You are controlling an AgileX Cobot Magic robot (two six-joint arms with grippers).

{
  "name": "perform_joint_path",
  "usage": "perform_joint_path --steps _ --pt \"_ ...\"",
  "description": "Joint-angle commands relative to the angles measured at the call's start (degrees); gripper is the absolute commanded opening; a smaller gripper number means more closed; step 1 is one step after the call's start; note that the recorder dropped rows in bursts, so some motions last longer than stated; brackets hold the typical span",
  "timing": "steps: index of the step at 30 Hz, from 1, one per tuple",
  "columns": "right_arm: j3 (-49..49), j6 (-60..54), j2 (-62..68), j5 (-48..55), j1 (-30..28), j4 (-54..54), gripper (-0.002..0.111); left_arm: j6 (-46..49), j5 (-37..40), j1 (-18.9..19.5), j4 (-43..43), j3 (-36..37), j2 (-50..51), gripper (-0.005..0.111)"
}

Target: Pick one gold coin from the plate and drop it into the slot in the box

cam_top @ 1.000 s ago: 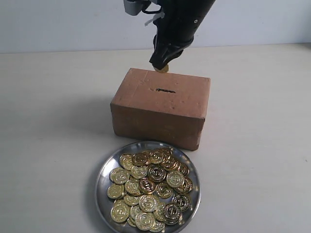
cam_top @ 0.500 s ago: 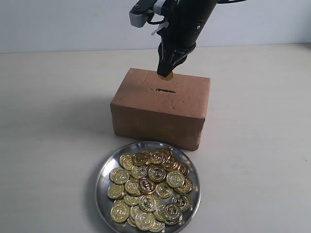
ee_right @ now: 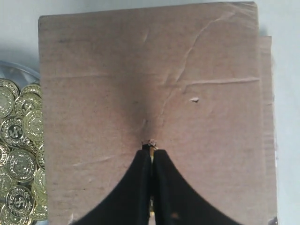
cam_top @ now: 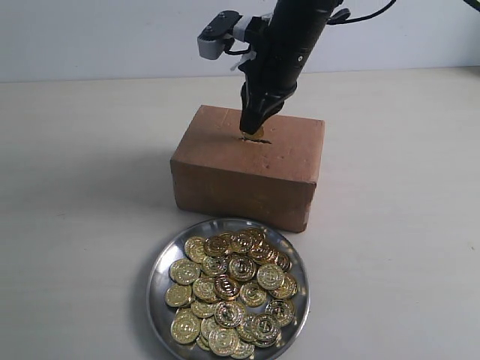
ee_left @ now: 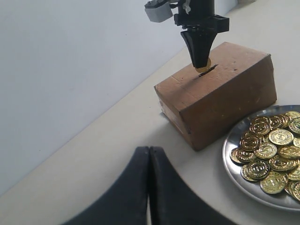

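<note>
My right gripper is shut on a gold coin, held edge-on at the box slot in the top of the brown box. In the left wrist view the gold coin pokes out below the black fingertips, touching the box slot. In the right wrist view only a thin gold edge shows between the fingers, over the box. The silver plate with several gold coins lies in front of the box. My left gripper is shut with nothing in it, off to the side.
The box and plate rest on a pale tabletop with a light wall behind. The plate lies close to the box's front face. A grey camera block juts from the right arm's wrist.
The right gripper has come down and forward with the coin, from above the box's rear edge to the slot. The left gripper's earlier state is not shown.
</note>
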Motion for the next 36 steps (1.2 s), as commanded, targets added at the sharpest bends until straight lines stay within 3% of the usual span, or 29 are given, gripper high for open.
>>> perform_joint_path --steps 1,12,19,27,30,34,36 --pt "-0.4 -0.6 -0.1 0.2 -0.1 0.3 0.000 0.1 -0.5 -0.3 -0.2 0.3 -0.4 0.000" --pt "-0.4 -0.1 -0.1 0.2 -0.1 0.6 0.001 0.1 -0.5 -0.3 -0.2 0.3 -0.4 0.000" --pt "-0.4 -0.1 -0.1 0.2 -0.1 0.6 0.017 0.1 -0.5 -0.3 -0.2 0.3 -0.4 0.000" --pt "-0.4 0.1 -1.6 -0.1 -0.1 3.9 0.025 0.1 -0.5 -0.3 -0.2 0.3 -0.4 0.000" --pt "-0.4 0.1 -4.7 -0.1 -0.1 4.0 0.020 0.1 -0.5 -0.3 -0.2 0.3 -0.4 0.000" --pt "-0.4 1.3 -11.3 -0.9 -0.1 5.1 0.000 0.1 -0.5 -0.3 -0.2 0.3 -0.4 0.000" --pt "-0.4 3.7 -15.1 -0.9 -0.1 5.7 0.000 0.1 -0.5 -0.3 -0.2 0.3 -0.4 0.000"
